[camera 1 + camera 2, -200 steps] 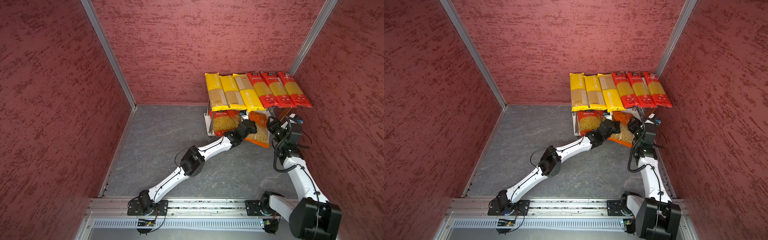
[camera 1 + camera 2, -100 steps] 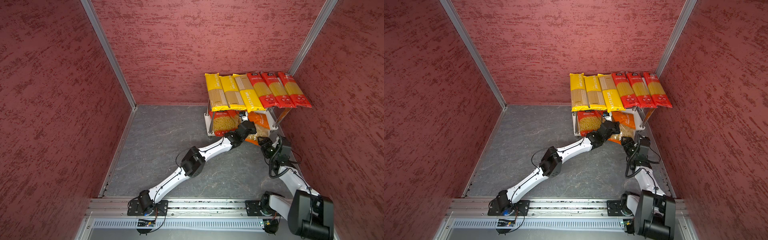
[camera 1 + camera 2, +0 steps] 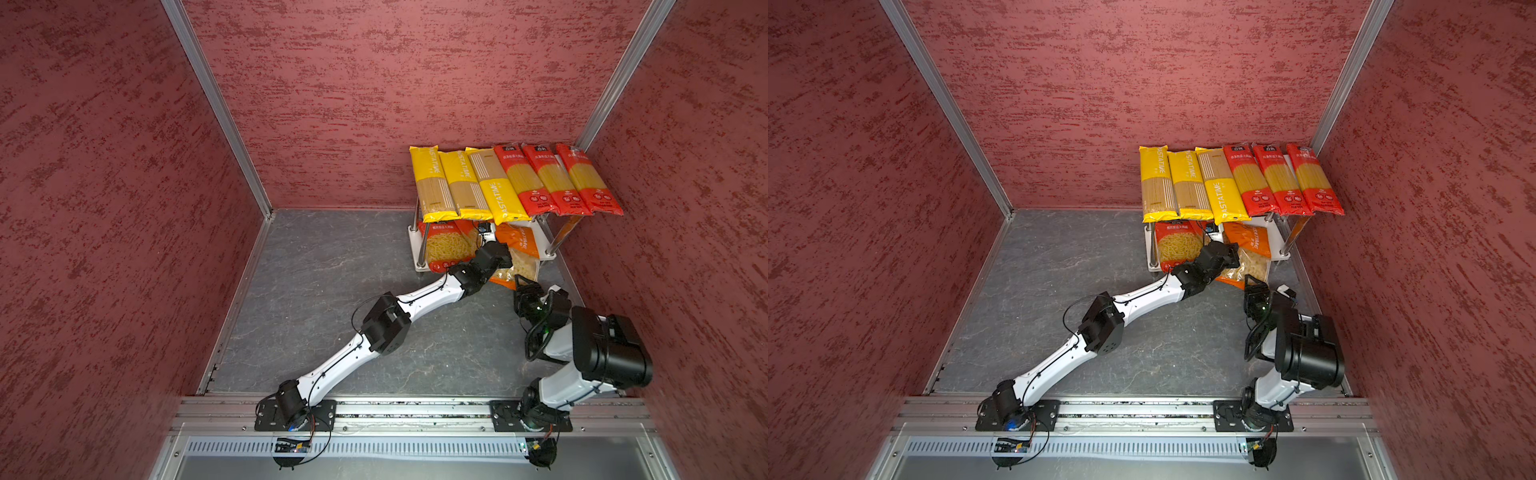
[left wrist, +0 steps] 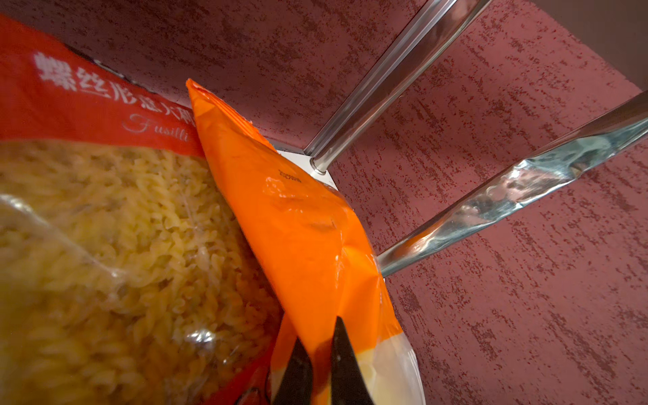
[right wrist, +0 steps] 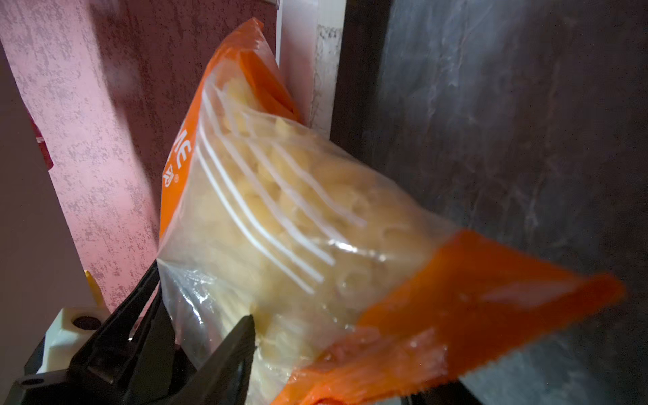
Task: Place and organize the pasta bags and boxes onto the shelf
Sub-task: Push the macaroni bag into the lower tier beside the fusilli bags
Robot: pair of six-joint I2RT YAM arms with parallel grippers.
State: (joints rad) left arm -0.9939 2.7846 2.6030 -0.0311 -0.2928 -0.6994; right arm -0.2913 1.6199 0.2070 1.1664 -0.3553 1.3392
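Over the shelf's (image 3: 540,243) front edge, your left hand (image 4: 318,336) pinches the orange bag (image 4: 291,217), seemingly to guide it in. Your right hand (image 5: 201,292) straddles its end; grip unclear.

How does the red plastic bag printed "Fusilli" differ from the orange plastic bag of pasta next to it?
The red plastic fusilli bag shows spiral pasta; the orange plastic bag shows short tubes. The left gripper is shut on the orange bag's edge; the red bag is not gripped. Both are plastic with a clear window, and they touch side by side.
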